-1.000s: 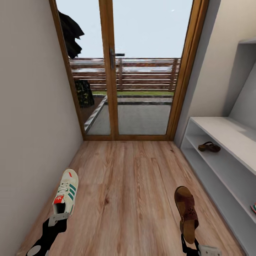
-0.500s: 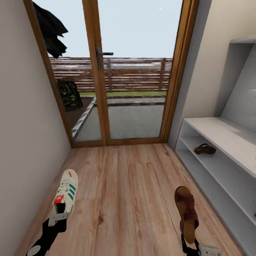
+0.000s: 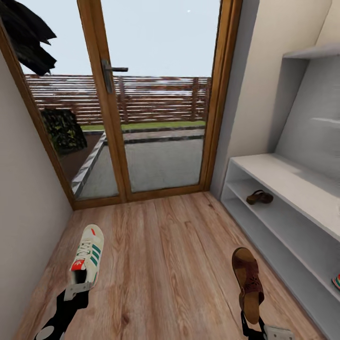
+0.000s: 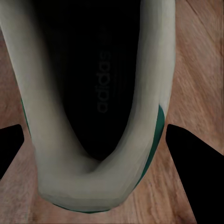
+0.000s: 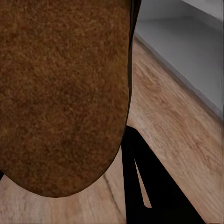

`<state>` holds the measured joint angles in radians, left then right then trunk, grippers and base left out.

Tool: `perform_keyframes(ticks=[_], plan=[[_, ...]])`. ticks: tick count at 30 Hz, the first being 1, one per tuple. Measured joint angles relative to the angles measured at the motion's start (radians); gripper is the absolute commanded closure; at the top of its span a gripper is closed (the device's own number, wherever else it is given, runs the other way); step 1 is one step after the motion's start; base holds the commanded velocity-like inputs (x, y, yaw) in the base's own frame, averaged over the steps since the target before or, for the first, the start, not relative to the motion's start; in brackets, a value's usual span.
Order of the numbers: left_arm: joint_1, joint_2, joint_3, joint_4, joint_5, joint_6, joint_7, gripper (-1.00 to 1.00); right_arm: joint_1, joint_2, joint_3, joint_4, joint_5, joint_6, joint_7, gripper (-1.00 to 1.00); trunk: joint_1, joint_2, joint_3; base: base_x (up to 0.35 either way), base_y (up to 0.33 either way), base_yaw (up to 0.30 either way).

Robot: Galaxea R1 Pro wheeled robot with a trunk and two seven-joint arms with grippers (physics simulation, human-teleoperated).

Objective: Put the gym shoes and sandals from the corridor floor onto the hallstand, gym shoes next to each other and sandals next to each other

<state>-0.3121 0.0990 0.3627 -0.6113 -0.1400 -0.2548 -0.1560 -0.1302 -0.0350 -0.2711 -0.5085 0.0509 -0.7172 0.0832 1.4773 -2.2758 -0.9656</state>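
Over the last 1 s the whole head view has slid: the glass door (image 3: 146, 94) and its handle have drifted toward the left of the picture, and more of the hallstand (image 3: 302, 189) now shows at the right. Both carried shoes sit at the same picture positions throughout, so this is the camera and base turning toward the rack, not the things moving. The left gripper (image 3: 78, 289) is closed on the heel of 1 gym shoe (image 3: 87, 255), held out ahead over the corridor floor (image 3: 170, 255); in the left wrist view the shoe's opening (image 4: 100, 84) sits between the 2 dark fingers (image 4: 186, 149), with floor planks behind it. The right gripper (image 3: 255, 326) grips 1 sandal (image 3: 248, 278) by its heel end, toe pointing away; in the right wrist view its tan footbed (image 5: 60, 93) is up close, with the rack's grey base beyond. A second sandal (image 3: 259, 197) already lies on the upper open shelf row, near the door end. A small teal-and-red shape (image 3: 336, 282) at the right edge on the upper row is probably the other gym shoe's heel, but it is cut off and I cannot confirm it. Judgement: about half done, and the turn is lining the robot up to place. The held sandal belongs beside the shelved one, so the reach must go toward the door end.
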Motion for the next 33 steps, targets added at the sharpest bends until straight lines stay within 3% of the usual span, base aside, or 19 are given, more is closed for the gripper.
perform_keyframes(ticks=[21,33], plan=[[0.0,-0.001,-0.001,0.001,0.001,0.001,-0.001,1.0,0.0,-0.001,0.0,0.0,0.0,0.0,0.0,1.0,0.0,0.0,0.0,0.005,0.014,-0.264],[0.0,-0.002,0.0,0.0,0.001,0.002,-0.002,1.0,0.0,-0.001,0.0,0.001,0.0,0.0,0.0,1.0,0.0,0.0,0.0,-0.081,0.251,-0.263]])
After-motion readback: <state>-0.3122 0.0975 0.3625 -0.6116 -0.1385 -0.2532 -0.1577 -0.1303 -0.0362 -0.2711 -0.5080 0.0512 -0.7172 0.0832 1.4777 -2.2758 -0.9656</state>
